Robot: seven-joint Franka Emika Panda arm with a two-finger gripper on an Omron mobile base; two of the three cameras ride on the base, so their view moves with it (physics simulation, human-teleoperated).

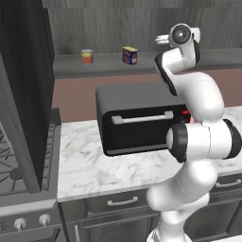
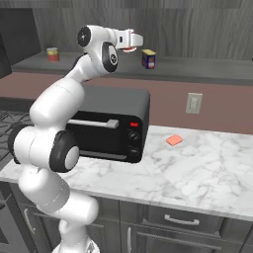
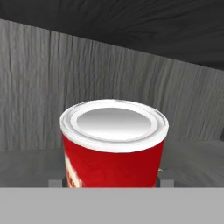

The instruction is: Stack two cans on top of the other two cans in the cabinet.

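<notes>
arm (image 2: 54,104): glossy white rounded link shells, black bands at the joints, round dark-grey end caps with a small centre dot.

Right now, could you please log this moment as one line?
tool: shut on red can | place: cabinet | short orange-red can: unstacked

Arm up at cabinet (image 2: 207,69) ledge; gripper (image 2: 131,48) w/ red can (image 2: 130,49) showing under hand. Blue can (image 2: 148,59) just beside, to its right. Short orange-red can (image 2: 52,54) far left on ledge. Black oven (image 2: 116,123) & small orange block (image 2: 173,140) on marble counter (image 2: 197,168).
</notes>
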